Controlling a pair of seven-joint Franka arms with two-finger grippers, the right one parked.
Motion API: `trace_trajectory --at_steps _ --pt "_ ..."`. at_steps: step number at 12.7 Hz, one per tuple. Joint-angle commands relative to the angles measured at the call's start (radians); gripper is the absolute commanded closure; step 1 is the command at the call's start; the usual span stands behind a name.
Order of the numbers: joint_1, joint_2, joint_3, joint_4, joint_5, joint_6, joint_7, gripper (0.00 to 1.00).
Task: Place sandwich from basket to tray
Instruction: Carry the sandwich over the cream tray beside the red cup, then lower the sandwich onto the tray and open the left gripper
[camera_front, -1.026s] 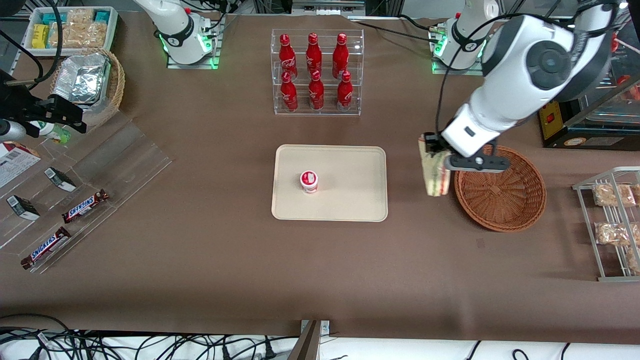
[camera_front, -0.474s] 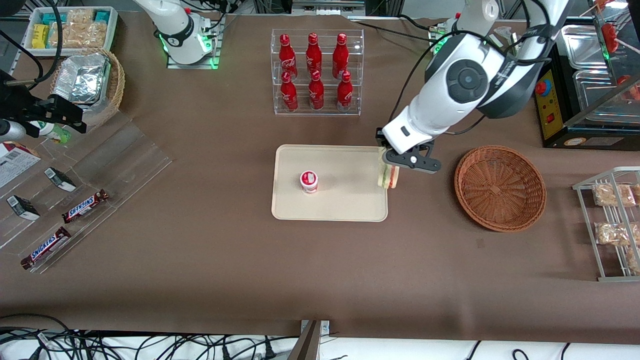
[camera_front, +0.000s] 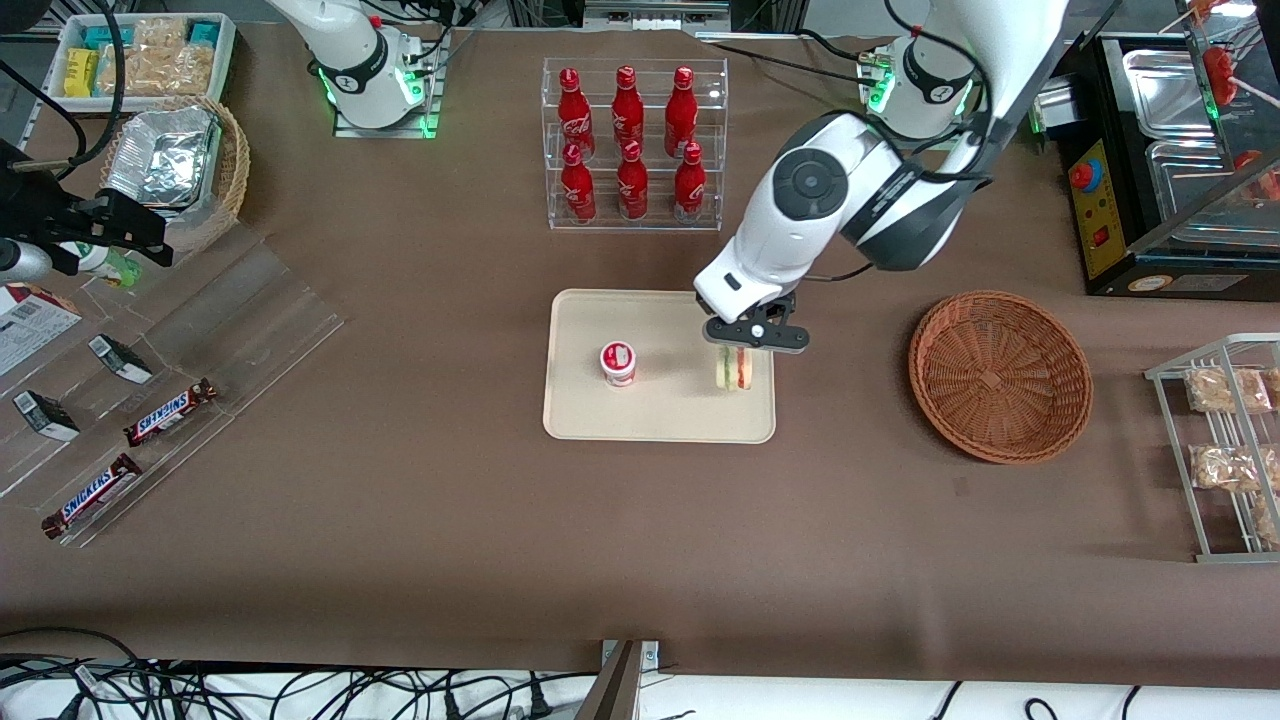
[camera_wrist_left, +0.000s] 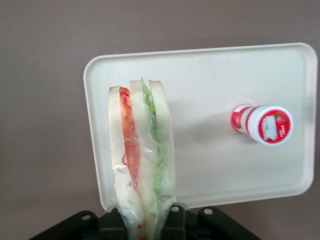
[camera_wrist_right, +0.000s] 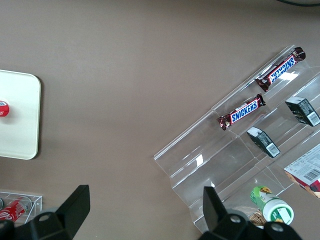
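The left gripper (camera_front: 735, 352), clamped on the clear-wrapped triangular sandwich (camera_front: 733, 368), has travelled from the empty reddish-brown wicker basket (camera_front: 1000, 375) to above the cream rectangular tray (camera_front: 690, 412) (basket-side end); the wedge hangs point-down.

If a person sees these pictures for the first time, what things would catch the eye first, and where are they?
First, the gripper of the white left arm, shut on the clear-wrapped sandwich and holding it over the cream tray, at the tray's end nearest the empty reddish-brown basket. Next, the small red-and-white cup standing on the tray beside the sandwich. Then the six red bottles in a clear rack, farther from the front camera than the tray.
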Motion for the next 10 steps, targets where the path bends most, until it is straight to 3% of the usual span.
trace_trajectory --at_steps 1,4,10 --pt "-0.019 0.063 -0.003 0.014 0.064 0.019 -0.037 0.98" --pt "-0.023 0.112 -0.003 0.014 0.088 0.022 -0.037 0.95" --pt "-0.063 0.186 0.005 0.015 0.214 0.062 -0.155 0.94"
